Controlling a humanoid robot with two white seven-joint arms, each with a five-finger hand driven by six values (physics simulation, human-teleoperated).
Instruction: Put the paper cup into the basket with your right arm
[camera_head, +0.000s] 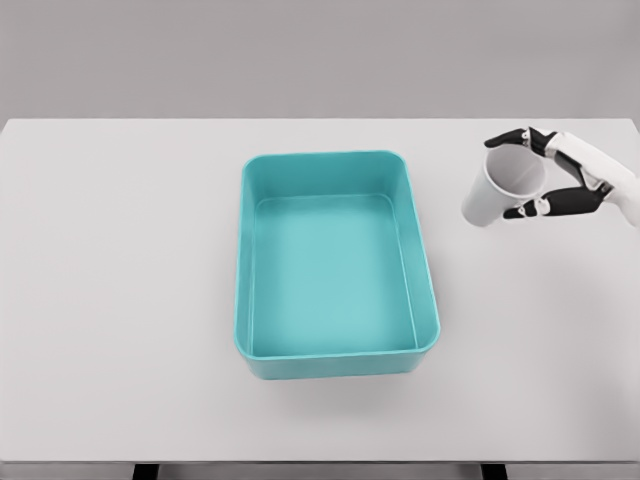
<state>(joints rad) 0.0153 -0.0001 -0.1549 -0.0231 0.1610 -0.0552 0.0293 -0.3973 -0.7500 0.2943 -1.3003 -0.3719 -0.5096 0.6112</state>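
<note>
Cup (502, 187) sits tilted in the right robot hand (553, 180), pinched at its rim between the fingers, to the right of the basket (425, 255) and apart from it. The hold looks shallow, so the cup could slip and drop onto the bench (120, 300), or be let go before clearing the near wall and roll away outside.

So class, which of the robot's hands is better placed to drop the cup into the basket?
Right: the right hand already has its fingers around the paper cup, just right of the teal basket. No left arm shows.
</note>
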